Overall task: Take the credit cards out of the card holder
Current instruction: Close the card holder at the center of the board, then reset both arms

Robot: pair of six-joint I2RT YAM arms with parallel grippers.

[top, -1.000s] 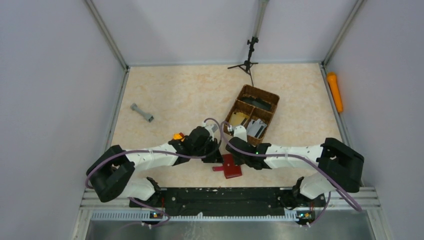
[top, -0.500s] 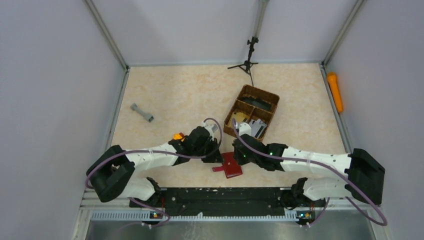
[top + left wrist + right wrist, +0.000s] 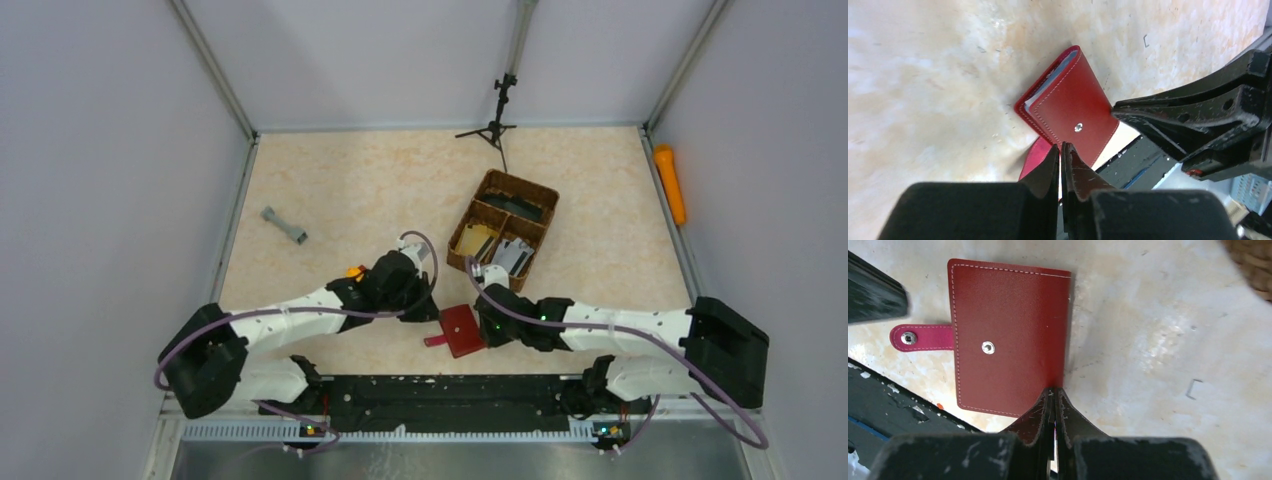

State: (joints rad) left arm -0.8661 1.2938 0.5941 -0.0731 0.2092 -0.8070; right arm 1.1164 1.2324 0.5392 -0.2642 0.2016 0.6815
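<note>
The dark red card holder (image 3: 461, 330) lies closed and flat near the table's front edge, its side tab (image 3: 923, 337) unsnapped and pointing left. Pale layers show in its open edge in the left wrist view (image 3: 1050, 80). My left gripper (image 3: 430, 312) is shut and empty, its tips (image 3: 1060, 147) just off the holder's near-left side by the tab. My right gripper (image 3: 487, 325) is shut, its tips (image 3: 1053, 390) at the holder's right edge. A tan-gold card (image 3: 477, 238) and grey-silver cards (image 3: 512, 256) lie in the basket.
The brown wicker divided basket (image 3: 530, 192) stands behind the holder to the right. An orange toy block (image 3: 354, 271) sits by the left arm. A grey dumbbell-shaped piece (image 3: 284, 225) lies at the left, a small tripod (image 3: 495, 125) at the back, an orange cylinder (image 3: 670, 183) outside the right rail.
My right gripper has moved a little toward the front at the holder's right edge. My left gripper has drawn back a little to the left. The holder has shifted slightly.
</note>
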